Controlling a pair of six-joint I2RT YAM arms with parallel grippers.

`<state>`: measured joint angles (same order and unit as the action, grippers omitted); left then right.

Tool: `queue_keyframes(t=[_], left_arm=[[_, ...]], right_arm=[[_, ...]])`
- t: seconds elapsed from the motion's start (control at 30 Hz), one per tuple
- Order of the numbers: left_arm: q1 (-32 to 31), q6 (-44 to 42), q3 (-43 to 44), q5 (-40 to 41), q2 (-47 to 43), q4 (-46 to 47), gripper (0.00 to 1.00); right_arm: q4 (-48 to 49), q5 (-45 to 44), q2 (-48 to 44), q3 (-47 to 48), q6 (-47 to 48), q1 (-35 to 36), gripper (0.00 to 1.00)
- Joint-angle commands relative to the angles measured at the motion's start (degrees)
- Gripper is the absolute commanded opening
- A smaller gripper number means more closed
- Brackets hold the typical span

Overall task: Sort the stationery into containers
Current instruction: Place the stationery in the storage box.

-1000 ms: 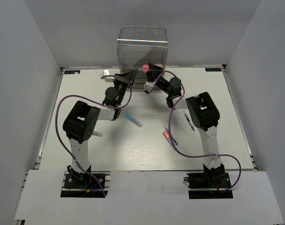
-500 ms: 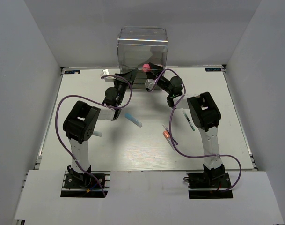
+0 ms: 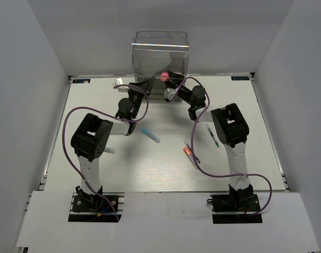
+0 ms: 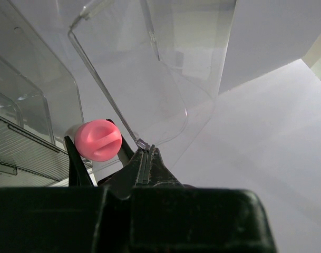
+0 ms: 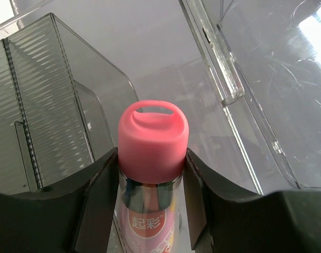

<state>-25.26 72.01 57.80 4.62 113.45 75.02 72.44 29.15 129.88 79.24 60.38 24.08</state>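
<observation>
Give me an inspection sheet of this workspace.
Surface: white table.
Job's things: clear box at the far edge; pink tube at its front; marker, orange-tipped pen, dark pen, mint bar on the table.
Clutter: nothing seen.
Grippers: left gripper jaws shut on a box panel; right gripper grips the tube.
Cables: purple cables loop along both arms.
Surroundings: white walls.
</observation>
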Motion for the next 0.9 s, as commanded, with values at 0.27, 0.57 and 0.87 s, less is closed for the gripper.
queue_keyframes(t=[0.27,0.57,0.87], left_arm=[[0.03,-1.26,0.82,-0.76,-4.29,2.14,0.00],[0.03,-1.26,0.82,-0.76,-4.29,2.67,0.00],[0.03,-1.26,0.82,-0.76,-4.29,2.67,0.00]], right_arm=[[2.35,3.90,-3.24,0.39,-6.67,0.27,0.00],[1.47,4.43,-3.76,0.39,-9.40,0.09,0.00],[1.56,2.76,-3.94,0.39,-10.46,0.09,0.08]])
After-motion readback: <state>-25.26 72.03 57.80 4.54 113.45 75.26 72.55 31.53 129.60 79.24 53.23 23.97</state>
